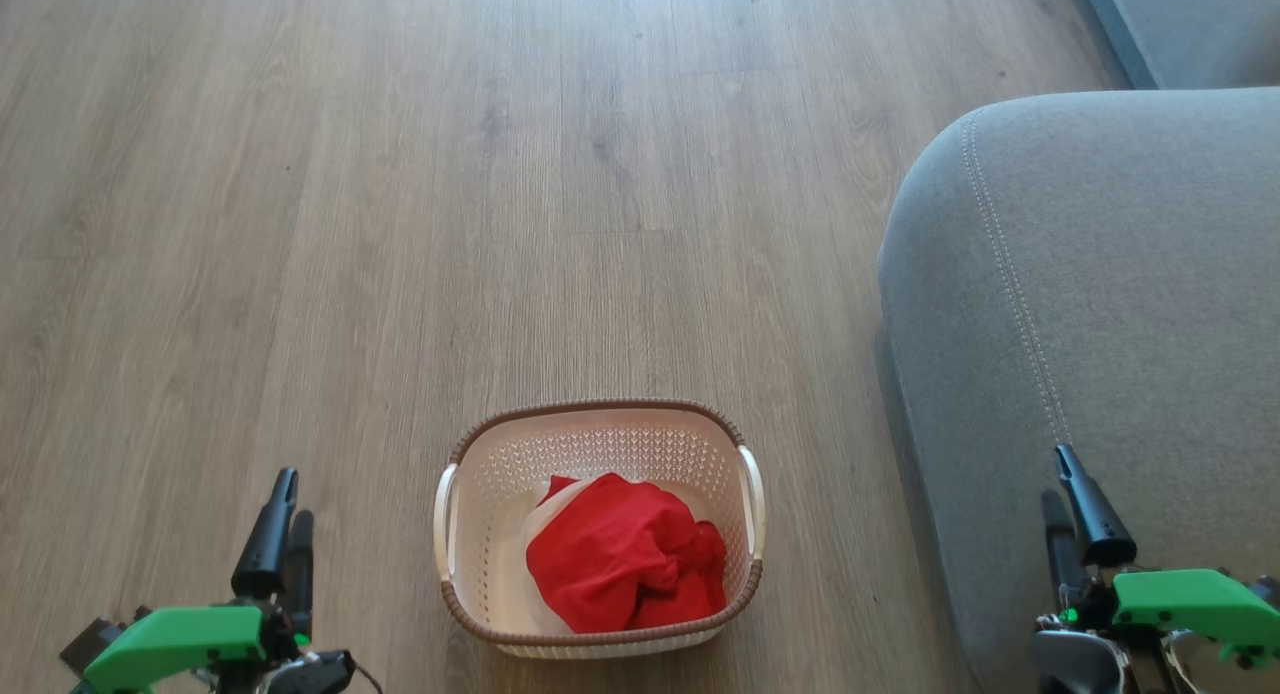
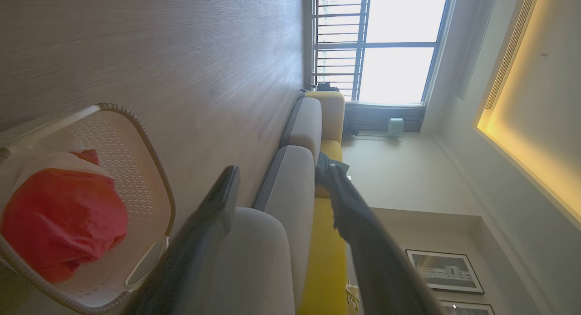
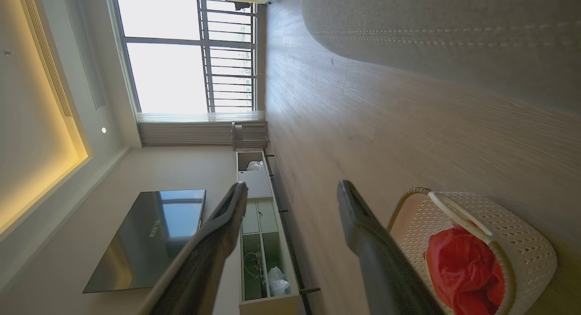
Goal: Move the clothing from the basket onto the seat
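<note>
Nearest, the left gripper (image 1: 293, 499) and the right gripper (image 1: 1057, 479) are held at either side, the fingers of each spread wide with nothing gripped. Between them, on the wooden floor (image 1: 400, 224), the basket (image 1: 600, 444) is stood, and the clothing (image 1: 625, 564) is seen bunched towards its near right corner. To the right and reaching further off lies the seat (image 1: 1100, 274), with no garment yet laid on it. The first pick is judged to be in hand: a gripper must be lowered over the red heap and closed on a raised fold.
</note>
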Available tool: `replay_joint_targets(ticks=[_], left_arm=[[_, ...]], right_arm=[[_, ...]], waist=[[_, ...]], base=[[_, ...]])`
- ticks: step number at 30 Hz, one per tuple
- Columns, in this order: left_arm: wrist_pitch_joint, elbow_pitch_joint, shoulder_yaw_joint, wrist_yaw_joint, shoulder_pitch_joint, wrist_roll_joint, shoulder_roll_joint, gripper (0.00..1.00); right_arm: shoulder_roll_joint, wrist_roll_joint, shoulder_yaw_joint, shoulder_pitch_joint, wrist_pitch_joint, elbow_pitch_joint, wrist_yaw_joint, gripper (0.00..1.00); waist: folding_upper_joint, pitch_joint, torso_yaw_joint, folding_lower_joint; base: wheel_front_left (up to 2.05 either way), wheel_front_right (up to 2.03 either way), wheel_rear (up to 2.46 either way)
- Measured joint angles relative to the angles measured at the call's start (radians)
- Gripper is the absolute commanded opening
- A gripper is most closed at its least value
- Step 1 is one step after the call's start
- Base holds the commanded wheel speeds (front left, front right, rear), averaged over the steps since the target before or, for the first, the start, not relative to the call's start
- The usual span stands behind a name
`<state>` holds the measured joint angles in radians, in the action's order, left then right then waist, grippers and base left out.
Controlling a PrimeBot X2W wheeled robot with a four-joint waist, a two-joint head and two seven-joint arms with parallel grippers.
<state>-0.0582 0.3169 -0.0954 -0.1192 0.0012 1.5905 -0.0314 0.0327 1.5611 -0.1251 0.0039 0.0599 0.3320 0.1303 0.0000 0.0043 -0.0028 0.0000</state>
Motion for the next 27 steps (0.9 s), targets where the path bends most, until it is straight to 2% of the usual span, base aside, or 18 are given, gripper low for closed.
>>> replay_joint_targets(ticks=[7,18,27], left_arm=[[0.025,-0.018,-0.032,0.000,0.000,-0.050,0.000,1.00],[0.053,-0.090,-0.069,-0.001,-0.026,-0.165,0.000,1.00],[0.079,-0.175,-0.111,0.001,-0.050,-0.302,0.000,1.00]], right_arm=[[0.000,-0.092,-0.018,-0.019,-0.018,-0.010,0.000,1.00],[0.000,-0.258,-0.002,-0.036,-0.053,-0.104,0.000,1.00],[0.000,-0.425,0.023,-0.042,-0.078,-0.176,0.000,1.00]], waist=[[0.0000,-0.003,0.000,0.0000],[0.0000,-0.006,-0.002,0.0000],[0.0000,-0.003,-0.002,0.0000]], base=[[0.00,0.00,0.00],[0.00,0.00,0.00],[0.00,0.00,0.00]])
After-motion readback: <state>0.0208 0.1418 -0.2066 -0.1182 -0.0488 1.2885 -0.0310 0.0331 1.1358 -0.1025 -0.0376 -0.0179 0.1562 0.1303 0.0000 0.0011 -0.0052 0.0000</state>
